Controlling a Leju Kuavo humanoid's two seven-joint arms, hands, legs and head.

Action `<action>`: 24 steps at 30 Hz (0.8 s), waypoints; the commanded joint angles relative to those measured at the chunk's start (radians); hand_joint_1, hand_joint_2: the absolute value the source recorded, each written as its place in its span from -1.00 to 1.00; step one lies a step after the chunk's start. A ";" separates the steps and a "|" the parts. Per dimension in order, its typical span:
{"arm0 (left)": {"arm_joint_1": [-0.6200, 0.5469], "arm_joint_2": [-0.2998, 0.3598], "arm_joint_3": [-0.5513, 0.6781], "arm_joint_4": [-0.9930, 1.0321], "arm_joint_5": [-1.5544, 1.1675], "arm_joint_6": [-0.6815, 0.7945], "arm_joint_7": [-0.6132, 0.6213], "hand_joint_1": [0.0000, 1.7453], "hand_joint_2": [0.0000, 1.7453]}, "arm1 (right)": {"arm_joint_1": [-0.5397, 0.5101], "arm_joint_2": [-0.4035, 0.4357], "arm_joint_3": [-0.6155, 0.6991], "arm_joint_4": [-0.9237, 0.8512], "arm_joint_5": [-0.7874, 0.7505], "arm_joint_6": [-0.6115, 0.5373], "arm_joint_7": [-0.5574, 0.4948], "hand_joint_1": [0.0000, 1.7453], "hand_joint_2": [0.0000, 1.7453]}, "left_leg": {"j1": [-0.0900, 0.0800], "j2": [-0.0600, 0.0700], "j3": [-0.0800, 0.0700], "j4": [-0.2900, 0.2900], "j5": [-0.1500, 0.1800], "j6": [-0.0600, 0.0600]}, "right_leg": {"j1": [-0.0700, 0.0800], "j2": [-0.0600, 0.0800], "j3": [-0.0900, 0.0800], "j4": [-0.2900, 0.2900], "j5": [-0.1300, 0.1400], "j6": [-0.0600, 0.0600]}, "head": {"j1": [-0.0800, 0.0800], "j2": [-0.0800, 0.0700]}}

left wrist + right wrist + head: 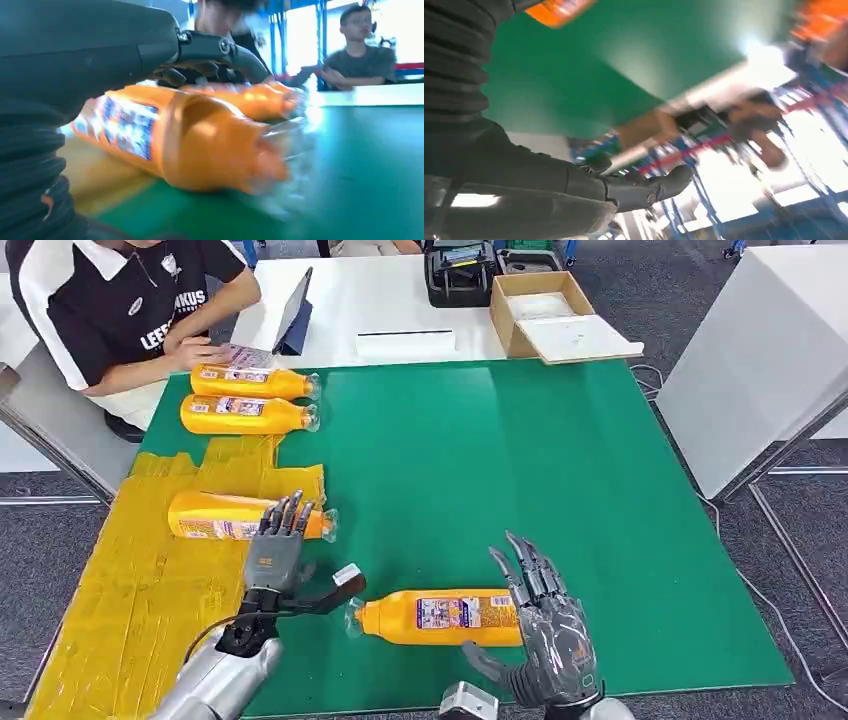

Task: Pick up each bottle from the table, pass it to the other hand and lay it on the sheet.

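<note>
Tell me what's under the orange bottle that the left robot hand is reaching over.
The orange bottle lies mostly on the yellow sheet, its capped end over the green mat. The left robot hand covers part of it; whatever lies directly beneath is hidden.

Both silver arms reach in from below. The left robot hand [281, 545] is held flat, fingers straight forward, thumb out sideways. The right robot hand [545, 630] stands open, fingers spread.
</note>
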 commanded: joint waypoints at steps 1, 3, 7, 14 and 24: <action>0.214 -0.046 0.043 -0.554 0.216 -0.127 -0.083 -1.00 1.00 | -0.014 -0.005 -0.029 0.113 -0.026 0.109 0.058 -1.00 -1.00 | -0.001 0.001 0.004 0.002 -0.004 -0.001 | 0.000 -0.002 0.005 0.001 -0.004 0.001 | 0.000 0.000; 0.220 -0.044 0.042 -0.560 0.217 -0.128 -0.083 -1.00 1.00 | -0.025 -0.004 -0.035 0.126 -0.031 0.112 0.054 -1.00 -1.00 | -0.001 0.001 0.004 0.001 -0.004 -0.001 | 0.000 -0.002 0.004 0.000 -0.004 0.001 | 0.000 0.000; 0.249 -0.066 0.028 -0.627 0.347 -0.147 -0.169 -1.00 1.00 | -0.042 0.012 -0.069 0.146 -0.031 0.158 0.068 -1.00 -1.00 | -0.001 0.001 0.003 0.000 -0.004 0.000 | -0.001 -0.001 0.003 0.000 -0.003 0.001 | 0.000 0.000; 0.254 -0.088 0.027 -0.584 0.464 -0.103 -0.228 -1.00 1.00 | -0.039 0.044 -0.105 0.261 0.027 0.166 0.102 -1.00 -1.00 | -0.001 0.000 0.004 -0.001 -0.003 0.000 | 0.000 -0.002 0.005 -0.001 -0.002 0.001 | 0.000 0.000; 0.249 -0.098 0.007 -0.578 0.488 -0.100 -0.258 -1.00 1.00 | -0.143 0.013 -0.108 0.479 0.025 0.166 0.106 -1.00 1.00 | -0.002 0.000 0.007 -0.001 -0.004 0.000 | -0.001 -0.003 0.008 -0.001 -0.004 0.002 | 0.000 0.000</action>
